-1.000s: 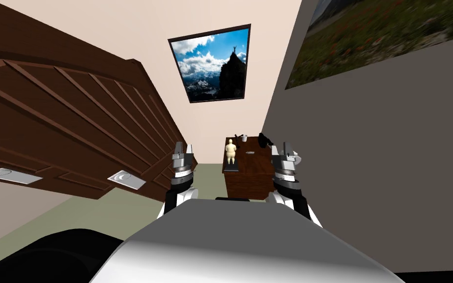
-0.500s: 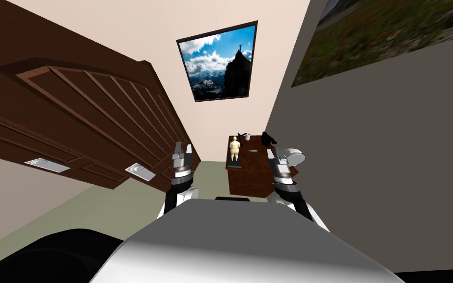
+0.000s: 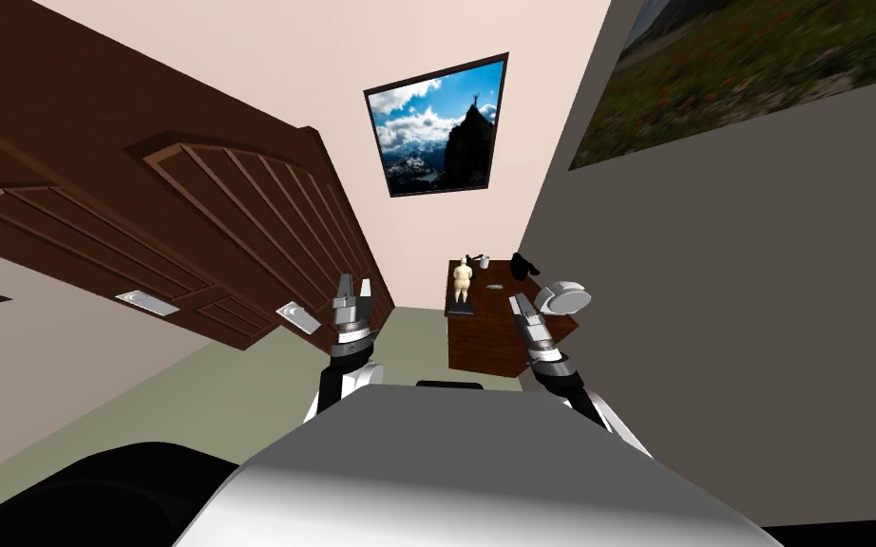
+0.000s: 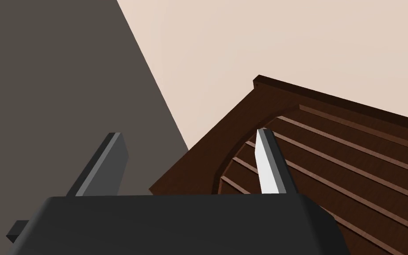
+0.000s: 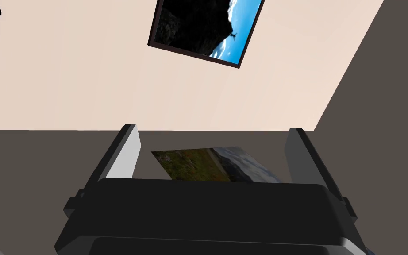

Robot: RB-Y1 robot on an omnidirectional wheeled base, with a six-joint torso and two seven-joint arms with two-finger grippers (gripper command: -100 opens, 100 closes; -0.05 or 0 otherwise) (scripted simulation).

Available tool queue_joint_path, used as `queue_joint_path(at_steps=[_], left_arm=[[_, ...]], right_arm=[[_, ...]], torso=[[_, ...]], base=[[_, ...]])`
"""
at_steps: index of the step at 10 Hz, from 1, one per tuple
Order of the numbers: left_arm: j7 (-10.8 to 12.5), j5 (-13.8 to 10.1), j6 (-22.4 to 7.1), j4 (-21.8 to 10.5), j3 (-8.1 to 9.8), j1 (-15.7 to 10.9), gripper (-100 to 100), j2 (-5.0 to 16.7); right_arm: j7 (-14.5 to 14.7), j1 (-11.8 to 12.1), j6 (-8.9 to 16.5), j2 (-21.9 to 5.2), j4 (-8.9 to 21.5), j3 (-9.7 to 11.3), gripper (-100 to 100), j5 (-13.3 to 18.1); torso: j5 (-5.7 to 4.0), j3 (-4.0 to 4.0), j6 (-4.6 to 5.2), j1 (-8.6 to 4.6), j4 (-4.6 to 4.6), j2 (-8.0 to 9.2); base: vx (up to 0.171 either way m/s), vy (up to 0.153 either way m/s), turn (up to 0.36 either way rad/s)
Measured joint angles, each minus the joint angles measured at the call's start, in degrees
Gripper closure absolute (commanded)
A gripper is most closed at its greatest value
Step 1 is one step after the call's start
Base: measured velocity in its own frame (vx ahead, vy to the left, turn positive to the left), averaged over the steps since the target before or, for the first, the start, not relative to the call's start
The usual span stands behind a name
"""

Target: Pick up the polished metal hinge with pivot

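The hinge (image 3: 494, 287) is a small grey piece lying flat on the dark brown table (image 3: 488, 332) ahead, between a pale figurine (image 3: 463, 277) and a black object (image 3: 521, 266). My right gripper (image 3: 520, 303) leans over the table's near right part, short of the hinge, beside a white round object (image 3: 562, 298). In the right wrist view the right gripper (image 5: 214, 148) stands open with nothing between its fingers. My left gripper (image 3: 354, 287) is raised left of the table, and in its wrist view the left gripper (image 4: 190, 164) is open and empty.
A small white cup (image 3: 485, 261) stands at the table's far end. A large dark brown slatted panel (image 3: 237, 218) with silver plates (image 3: 295, 316) runs along the left. A grey wall (image 3: 731, 313) lies close on the right. Green floor (image 3: 408, 332) separates panel and table.
My view has swung, so the brown panel and the table have shifted in the picture. My right gripper has tilted from upright to leaning over the table, uncovering the white round object.
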State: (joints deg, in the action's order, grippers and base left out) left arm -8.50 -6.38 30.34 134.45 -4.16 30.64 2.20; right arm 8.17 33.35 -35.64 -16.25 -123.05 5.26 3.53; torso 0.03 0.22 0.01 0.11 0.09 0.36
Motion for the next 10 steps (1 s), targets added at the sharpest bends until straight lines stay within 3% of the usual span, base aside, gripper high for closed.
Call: queue_joint_path(at_steps=[10], left_arm=[[0.00,0.00,0.00,0.00,0.00,0.00,0,0.00]], right_arm=[[2.75,0.74,-3.37,-14.86,10.59,1.86,-100,5.70]], torso=[[-0.01,0.00,-0.01,-0.03,0.00,0.02]], base=[[-0.103,0.050,0.091]])
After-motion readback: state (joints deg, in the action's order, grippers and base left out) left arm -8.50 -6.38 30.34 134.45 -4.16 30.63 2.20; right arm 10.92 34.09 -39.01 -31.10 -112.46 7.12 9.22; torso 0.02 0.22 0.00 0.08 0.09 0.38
